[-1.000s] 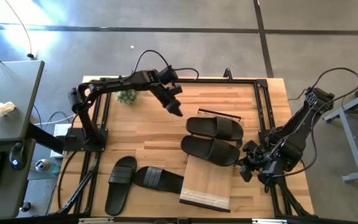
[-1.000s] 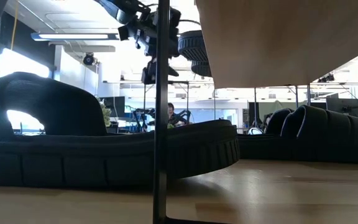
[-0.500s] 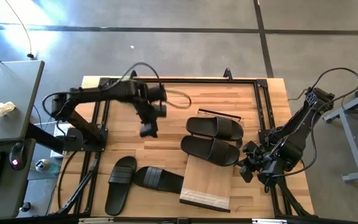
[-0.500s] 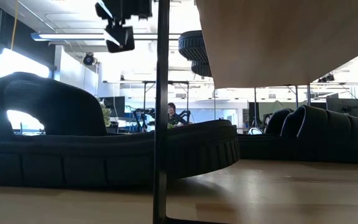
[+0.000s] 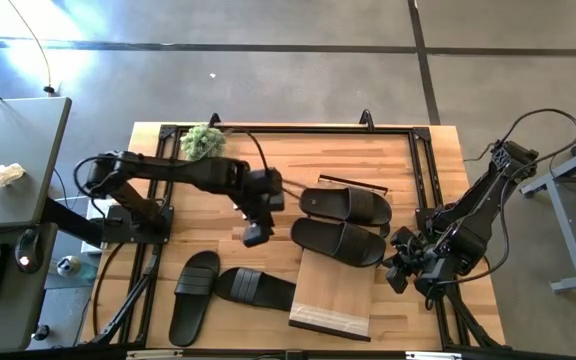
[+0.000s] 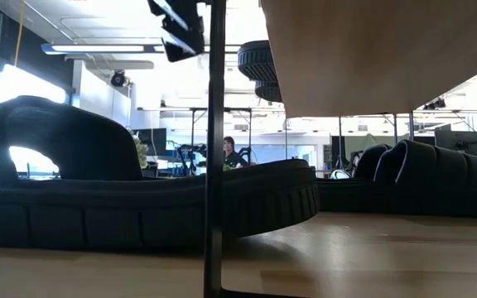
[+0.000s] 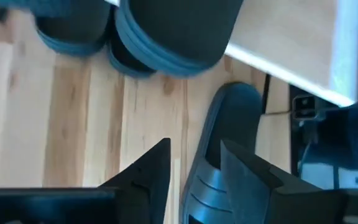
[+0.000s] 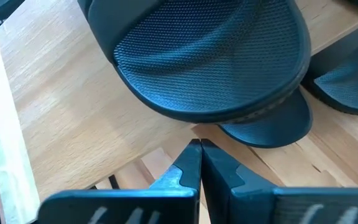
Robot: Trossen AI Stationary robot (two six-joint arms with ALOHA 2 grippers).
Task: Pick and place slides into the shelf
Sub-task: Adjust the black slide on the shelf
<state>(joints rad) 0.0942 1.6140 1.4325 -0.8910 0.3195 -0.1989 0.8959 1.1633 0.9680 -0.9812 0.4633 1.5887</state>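
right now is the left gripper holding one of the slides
No, the left gripper hangs empty over bare tabletop in the high view, apart from the two slides lying near the front edge.

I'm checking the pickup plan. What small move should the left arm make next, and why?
Probably carry the left pincer on toward the two slides lying on top of the shelf. It hangs empty above bare wood, fingers apart, and its wrist view shows one of those slides just ahead.

The left arm is stretched across the table's middle, its gripper (image 5: 255,236) pointed downward with fingers (image 7: 151,171) parted; nothing is held. The right arm is folded at the table's right edge; its gripper (image 8: 199,163) is closed, fingertips pressed together.
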